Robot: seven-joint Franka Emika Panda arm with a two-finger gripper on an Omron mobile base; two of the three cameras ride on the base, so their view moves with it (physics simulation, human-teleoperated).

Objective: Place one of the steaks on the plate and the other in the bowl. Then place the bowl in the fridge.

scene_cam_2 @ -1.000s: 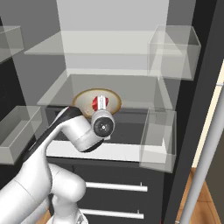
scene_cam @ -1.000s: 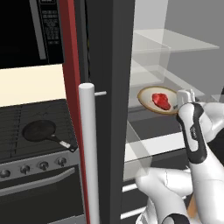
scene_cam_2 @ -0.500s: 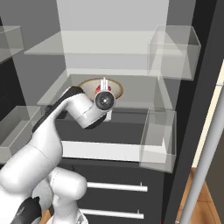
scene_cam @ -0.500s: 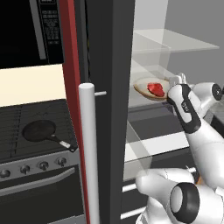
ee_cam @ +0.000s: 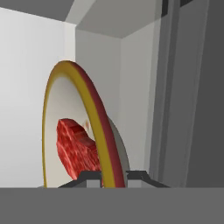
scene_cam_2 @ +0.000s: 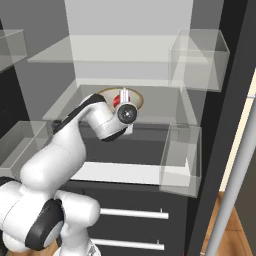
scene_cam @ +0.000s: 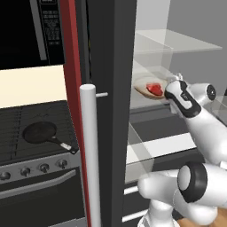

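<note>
The open fridge [scene_cam_2: 130, 60] has a pale grey interior with glass shelves and clear door bins, its dark door edge and long silver bar handle [scene_cam: 91, 155] standing in the foreground of the left base view. Held above the middle glass shelf [scene_cam_2: 160, 102] is the bowl [scene_cam_2: 134, 98], tan at the rim and whitish inside, with one red steak [scene_cam: 154, 88] lying in it. In the hand view the bowl [ee_cam: 89, 109] appears on edge because the camera is rolled, and the steak [ee_cam: 76, 148] lies against its pale inside. The gripper [ee_cam: 111, 175] is pinched on the bowl's rim, one dark finger tip on each side of the tan edge. In the left base view the gripper [scene_cam: 170, 88] meets the near side of the bowl [scene_cam: 144, 91], and the white arm reaches in from the lower right. Outward to the left, beyond a red panel, a black oven [scene_cam: 31, 177] with knobs carries a dark frying pan [scene_cam: 41, 132] on its cooktop, under a cream wall.
</note>
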